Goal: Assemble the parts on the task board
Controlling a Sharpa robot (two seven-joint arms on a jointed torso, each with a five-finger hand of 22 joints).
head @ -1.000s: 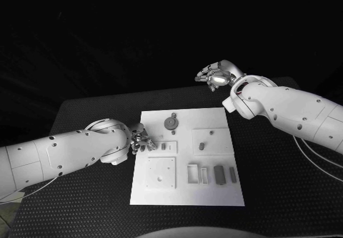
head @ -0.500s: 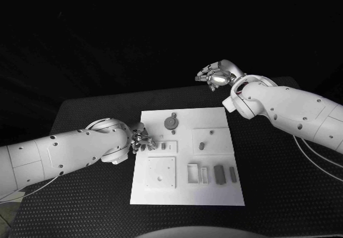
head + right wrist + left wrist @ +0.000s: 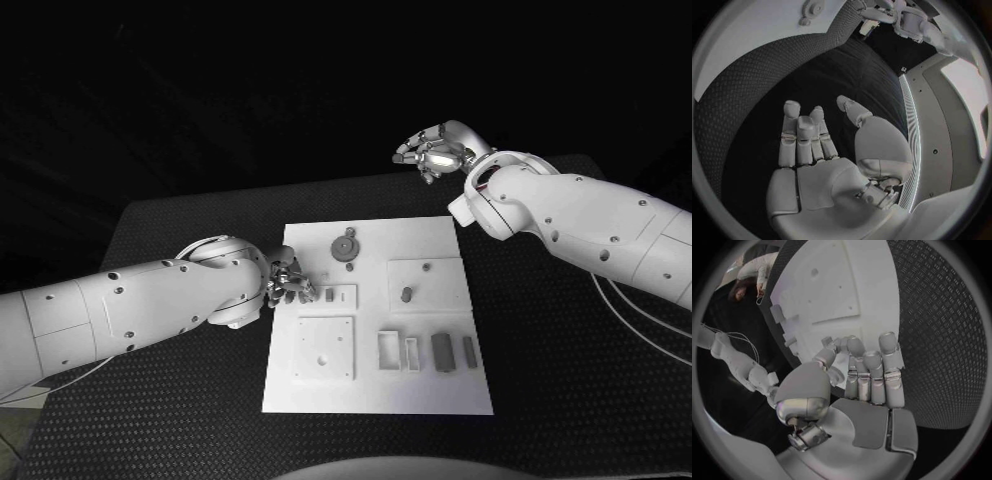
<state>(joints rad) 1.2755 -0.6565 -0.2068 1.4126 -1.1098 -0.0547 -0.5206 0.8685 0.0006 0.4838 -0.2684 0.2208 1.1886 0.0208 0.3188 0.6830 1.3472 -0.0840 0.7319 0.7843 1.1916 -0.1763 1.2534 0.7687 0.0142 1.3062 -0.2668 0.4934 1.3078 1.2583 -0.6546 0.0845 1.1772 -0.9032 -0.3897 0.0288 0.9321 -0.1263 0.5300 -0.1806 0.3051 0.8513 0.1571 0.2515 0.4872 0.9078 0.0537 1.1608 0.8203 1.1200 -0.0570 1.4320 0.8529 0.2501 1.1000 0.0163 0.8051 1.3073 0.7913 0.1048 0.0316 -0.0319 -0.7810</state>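
Observation:
The white task board point(image 3: 378, 390) lies in the middle of the black table. A round grey part point(image 3: 346, 247) sits near its far edge, and small dark parts point(image 3: 407, 294) point(image 3: 443, 352) lie in its right half. My left hand point(image 3: 286, 283) rests at the board's left edge, close to a small part point(image 3: 332, 295). In the left wrist view its fingers point(image 3: 873, 372) reach side by side over the board point(image 3: 836, 285) and nothing shows between them. My right hand point(image 3: 433, 152) is raised beyond the table's far edge, and its palm point(image 3: 817, 165) is bare with the fingers apart.
A square raised plate point(image 3: 325, 347) and two upright frames point(image 3: 391, 349) stand in the board's near half. Black table surface point(image 3: 173, 230) runs round the board on all sides. My right forearm point(image 3: 577, 215) hangs over the table's far right corner.

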